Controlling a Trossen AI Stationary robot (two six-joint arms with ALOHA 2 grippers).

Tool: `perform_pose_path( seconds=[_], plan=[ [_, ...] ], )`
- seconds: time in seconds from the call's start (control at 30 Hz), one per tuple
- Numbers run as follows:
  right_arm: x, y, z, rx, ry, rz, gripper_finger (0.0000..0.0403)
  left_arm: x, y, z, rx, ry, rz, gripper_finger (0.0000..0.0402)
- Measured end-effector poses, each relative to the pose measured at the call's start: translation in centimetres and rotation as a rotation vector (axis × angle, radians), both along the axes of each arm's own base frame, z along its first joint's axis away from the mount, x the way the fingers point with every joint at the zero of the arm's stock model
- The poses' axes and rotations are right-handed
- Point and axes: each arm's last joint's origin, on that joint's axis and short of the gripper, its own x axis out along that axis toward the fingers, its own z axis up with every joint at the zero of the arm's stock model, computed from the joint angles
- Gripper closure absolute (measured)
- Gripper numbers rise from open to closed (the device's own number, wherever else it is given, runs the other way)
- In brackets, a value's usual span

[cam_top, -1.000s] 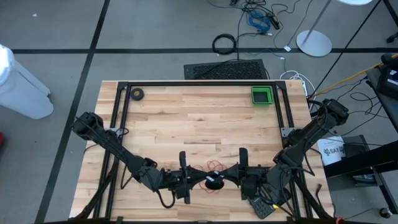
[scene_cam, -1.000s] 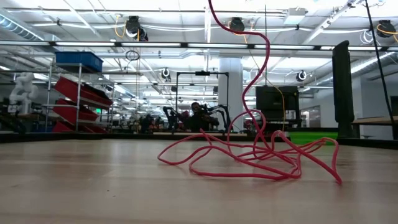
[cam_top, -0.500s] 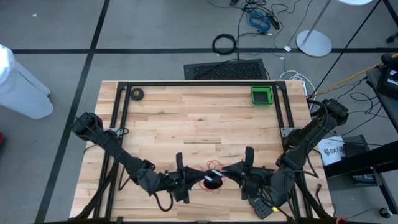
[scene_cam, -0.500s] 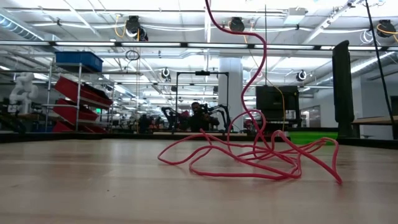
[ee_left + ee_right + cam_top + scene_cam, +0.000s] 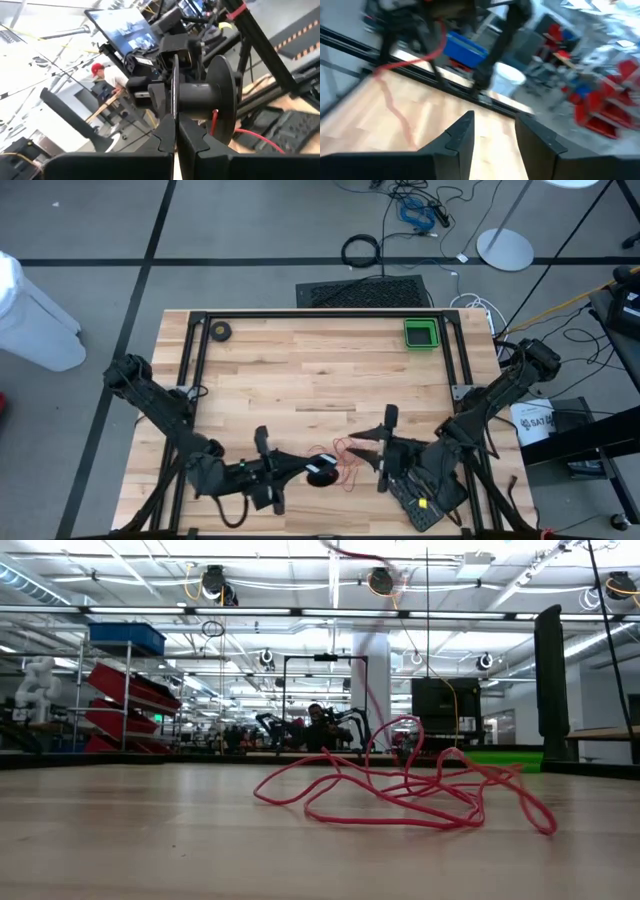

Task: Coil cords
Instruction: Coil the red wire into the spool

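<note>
- Across the wooden bench, a black frame runs along the far edge and both sides.
- Near the front edge, the left arm reaches rightward; the left claw is clamped on the black reel, held high above the boards.
- From the left wrist view, the reel stands on edge with its flange pinched between the closed fingers.
- Right of it, the right claw stands with its fingers parted, holding nothing.
- At the far right corner sits a green bin; its contents cannot be made out.
- Between the claws, the red cord lies in a loose tangle on the bench, one strand rising to the reel.
- By the far left corner lies a small black roll.
</note>
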Motion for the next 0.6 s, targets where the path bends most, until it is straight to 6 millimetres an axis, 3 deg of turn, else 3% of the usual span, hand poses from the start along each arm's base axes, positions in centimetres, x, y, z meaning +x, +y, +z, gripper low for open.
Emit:
perform_pose_path(
  seconds=[0.17, 0.33, 0.6],
  plan=[
    [0.9, -0.6, 0.0, 0.102, 0.009, 0.154, 0.0266, -1.9, -0.4, 0.8, 0.009, 0.028, 0.043, 0.04],
    [1.6, -1.2, -0.3, 0.136, 0.018, 0.159, 0.0266, -2.9, -0.7, 1.4, -0.003, 0.018, 0.027, 0.04],
    [4.8, -1.0, -3.7, 0.127, 0.08, 0.261, 0.0265, -3.1, -0.7, 1.5, 0.013, 0.021, 0.038, 0.04]
  ],
)
